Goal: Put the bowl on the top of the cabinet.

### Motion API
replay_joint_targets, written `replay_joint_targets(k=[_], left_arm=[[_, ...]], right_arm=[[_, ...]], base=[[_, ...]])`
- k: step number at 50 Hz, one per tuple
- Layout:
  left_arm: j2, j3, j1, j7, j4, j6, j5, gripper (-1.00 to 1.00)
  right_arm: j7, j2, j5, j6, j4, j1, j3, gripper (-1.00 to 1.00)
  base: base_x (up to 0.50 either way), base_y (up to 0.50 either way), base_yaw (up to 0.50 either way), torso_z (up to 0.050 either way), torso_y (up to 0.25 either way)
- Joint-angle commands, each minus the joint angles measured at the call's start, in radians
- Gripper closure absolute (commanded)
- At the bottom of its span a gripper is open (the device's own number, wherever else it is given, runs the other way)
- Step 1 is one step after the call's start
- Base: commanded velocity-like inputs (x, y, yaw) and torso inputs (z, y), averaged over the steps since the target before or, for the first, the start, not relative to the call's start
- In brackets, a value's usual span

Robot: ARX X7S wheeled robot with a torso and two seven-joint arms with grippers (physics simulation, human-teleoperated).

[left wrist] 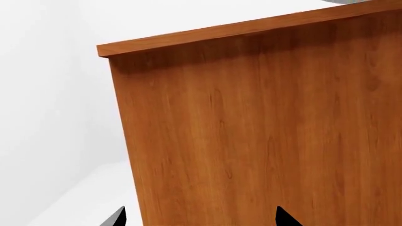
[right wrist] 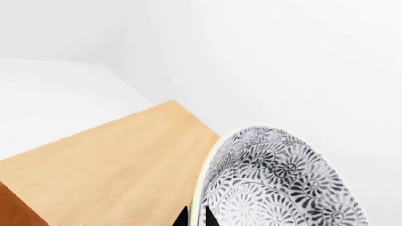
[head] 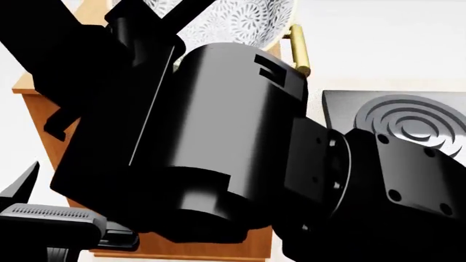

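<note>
right arm (head: 218, 136) raised — bowl (right wrist: 276, 183) over cabinet (right wrist: 113, 165)

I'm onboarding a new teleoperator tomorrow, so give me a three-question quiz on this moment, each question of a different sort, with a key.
1. True or false: the bowl is plain white with no pattern.
2. Multiple choice: in the right wrist view, what lies under the bowl? A) a red-ringed plate B) the cabinet's light wooden top C) a metal sink
3. Fill in: in the left wrist view, the left gripper faces the cabinet's wood-grain ____.

Key: 1 false, since it carries a dense grey floral pattern. 2 B. 3 side; its two fingertips sit apart with nothing between them. The right gripper pinches the bowl's rim.
</note>
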Motion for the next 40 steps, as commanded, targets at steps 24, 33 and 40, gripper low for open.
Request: replay_joint_targets(k=[24,33,40], left_arm=[[-0.004,0.004,0.002,-0.007,-0.011,0.01,-0.003,-1.0],[-0.007,0.003,0.002,-0.01,-0.007,0.007,-0.006,-1.0],[-0.008,0.003,0.001,-0.011,-0.003,0.003,-0.01,-1.0]], right_arm=[[-0.111,0.023,-0.112,-0.07,0.011,-0.031,-0.082,1.0],[-0.123,0.024,-0.126,-0.084,0.017,-0.04,-0.097,1.0],[-0.106,0.028,-0.112,-0.081,0.004,-0.031,-0.085,-1.0]], base=[[0.0,0.0,0.0,0.0,0.0],[0.0,0.0,0.0,0.0,0.0],[0.0,0.0,0.0,0.0,0.0]])
